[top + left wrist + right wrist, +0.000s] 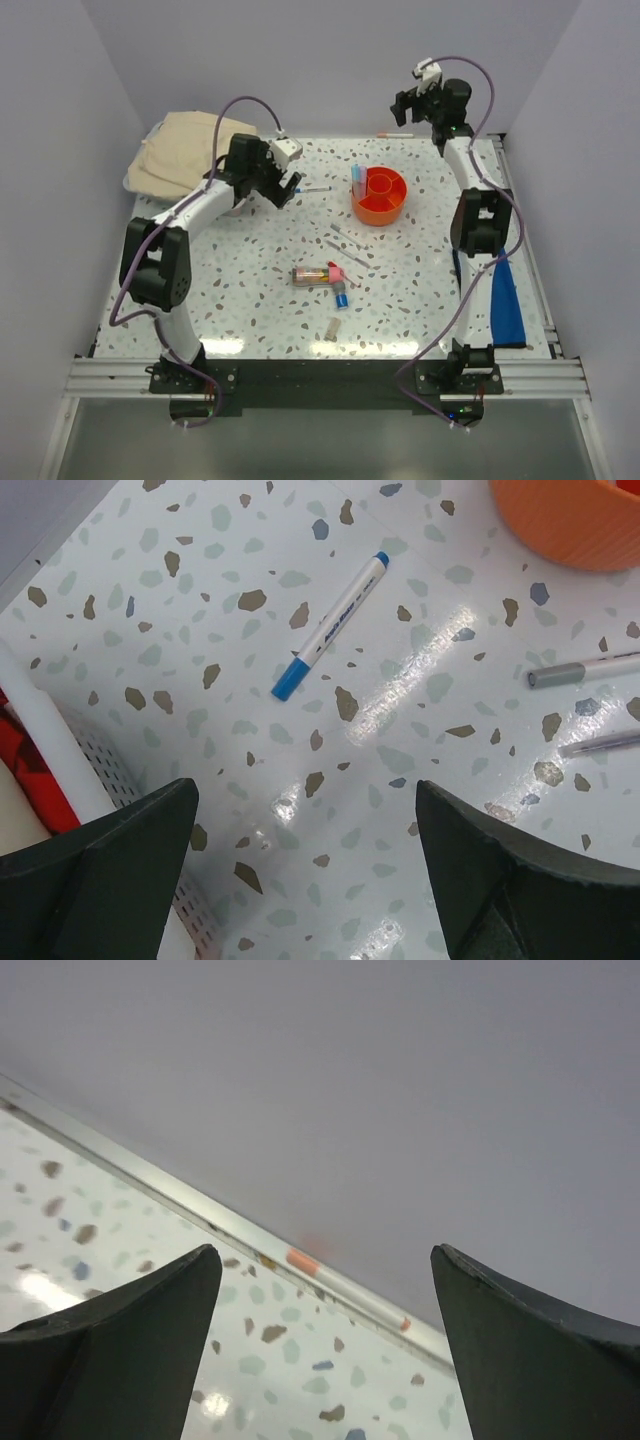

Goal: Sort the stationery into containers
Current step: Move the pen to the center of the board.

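Seen from above, the glossy speckled table (pixel 250 300) carries a round orange tub (pixel 379 196) of smooth plastic with a central cup and divided pockets. A pink and a blue stick stand upright in its left pocket. The left gripper (pixel 291 186) hangs spread wide and empty above the table, left of the tub, with a slim blue-tipped pen (pixel 315 189) just beside it. Nearer the front lie two thin pens (pixel 350 245), a clear tube (pixel 312 275) with colourful contents, a short pink marker (pixel 335 271), a short blue marker (pixel 341 296) and a small cap (pixel 333 328). The right gripper (pixel 403 106) is raised at the back right, over an orange-tipped pen (pixel 395 134) along the far edge. A soft beige cloth (pixel 185 150) sits bundled at the back left, and a flat blue mat (pixel 507 300) lies on the right edge.

In the left wrist view, the dark matte fingers (pixel 100 880) stand far apart with nothing between them. The blue-tipped pen (pixel 331 625) lies diagonally ahead, a white barrel with printed lettering. The tub's smooth wall (pixel 570 520) shows top right, with a grey-tipped pen (pixel 585 668) below it.

In the right wrist view, the wedge-shaped fingers (pixel 110 1340) are likewise parted and hold nothing. The orange-tipped pen (pixel 350 1295) lies against the table's metal edge strip, below the plain grey wall (pixel 400 1080).
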You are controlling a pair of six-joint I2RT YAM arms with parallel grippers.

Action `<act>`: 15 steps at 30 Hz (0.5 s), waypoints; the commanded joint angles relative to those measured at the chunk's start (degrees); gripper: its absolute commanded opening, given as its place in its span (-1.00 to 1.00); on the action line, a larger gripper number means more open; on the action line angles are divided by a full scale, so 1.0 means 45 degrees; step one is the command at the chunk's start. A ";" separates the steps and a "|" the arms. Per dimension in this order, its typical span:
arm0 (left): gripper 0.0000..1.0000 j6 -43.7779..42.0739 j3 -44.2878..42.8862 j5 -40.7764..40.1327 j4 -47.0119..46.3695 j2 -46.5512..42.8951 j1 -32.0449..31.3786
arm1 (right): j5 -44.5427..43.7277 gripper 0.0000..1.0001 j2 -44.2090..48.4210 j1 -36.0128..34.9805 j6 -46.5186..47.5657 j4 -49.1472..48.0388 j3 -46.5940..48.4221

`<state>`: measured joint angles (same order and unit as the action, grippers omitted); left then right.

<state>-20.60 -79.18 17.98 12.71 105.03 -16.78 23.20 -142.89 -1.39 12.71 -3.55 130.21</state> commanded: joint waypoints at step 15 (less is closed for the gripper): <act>0.88 0.2606 0.5011 -0.3253 -0.0597 -0.9290 0.1500 | 0.1954 0.83 -0.0020 -0.5354 0.5789 0.7215 0.2619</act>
<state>-12.19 -63.42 6.90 11.07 71.50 -13.21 36.25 -136.68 -24.25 36.23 23.79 134.91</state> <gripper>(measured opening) 0.939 0.916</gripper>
